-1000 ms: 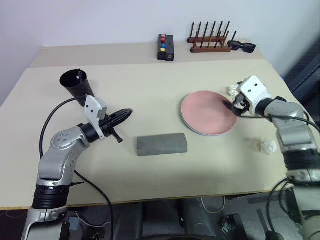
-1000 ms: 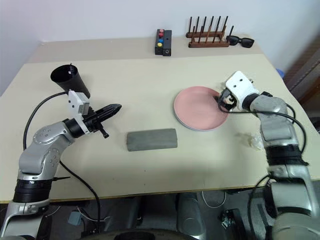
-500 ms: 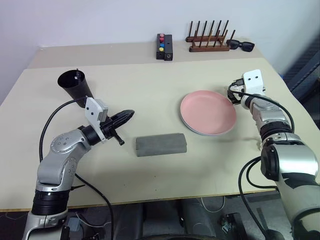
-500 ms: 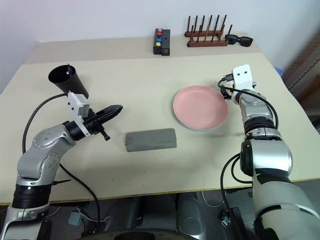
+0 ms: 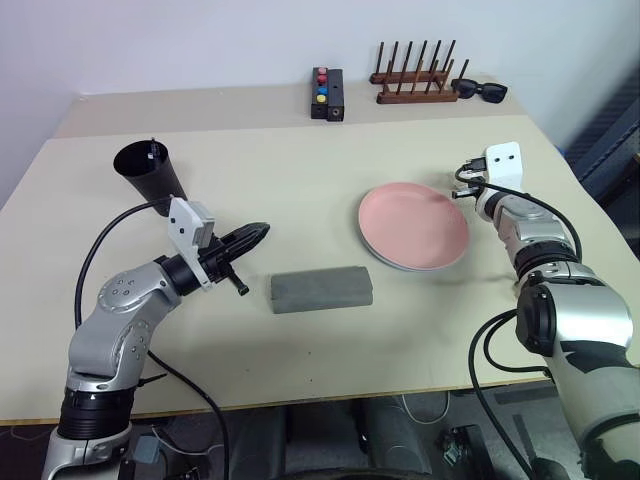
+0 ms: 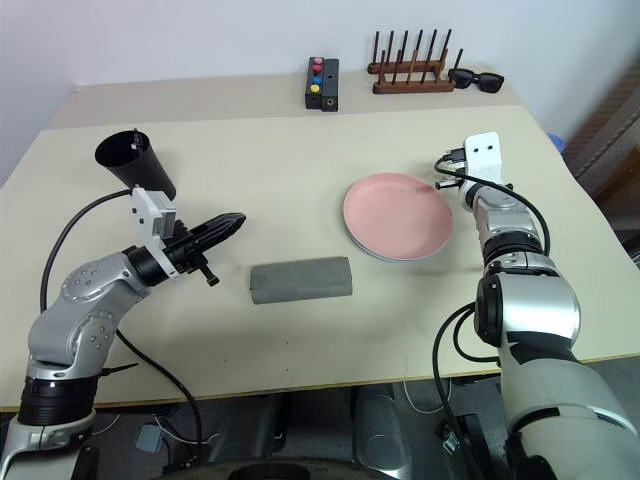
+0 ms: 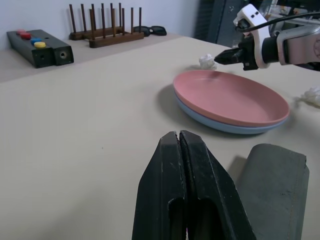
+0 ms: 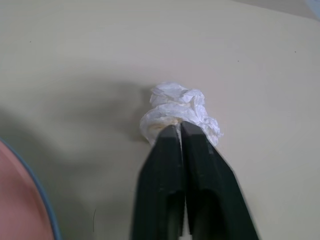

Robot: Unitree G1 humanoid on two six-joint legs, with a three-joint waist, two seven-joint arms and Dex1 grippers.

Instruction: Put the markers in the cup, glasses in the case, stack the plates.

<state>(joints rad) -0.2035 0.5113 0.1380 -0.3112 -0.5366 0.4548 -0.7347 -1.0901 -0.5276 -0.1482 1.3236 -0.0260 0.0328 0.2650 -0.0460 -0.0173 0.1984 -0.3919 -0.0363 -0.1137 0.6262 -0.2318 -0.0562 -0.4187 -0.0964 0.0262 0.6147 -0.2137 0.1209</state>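
The salmon pink plate (image 5: pixel 414 222) lies on top of the light blue plate (image 7: pixel 200 111), right of centre. Left of them, the grey case (image 5: pixel 322 290) lies with its lid down. The glasses are at the back right. At the far left stands the black cup (image 5: pixel 150 172), tilted, with a marker's slim tip (image 5: pixel 156 147) above its rim. My left gripper (image 5: pixel 258 232) hovers shut and empty between the cup and the case. My right gripper (image 8: pixel 175 128) is shut just past the plates' far right edge. Its tips are against a crumpled white tissue (image 8: pixel 179 106).
Along the back edge stand a black box with coloured buttons (image 5: pixel 331 94), a wooden peg rack (image 5: pixel 418 84) and chunky black sunglasses (image 5: pixel 483 91). Another crumpled tissue (image 7: pixel 312 94) lies right of the plates.
My right gripper left the pink plate's right edge, swung back to the tissue behind it, and went from open to shut. The left arm held still.
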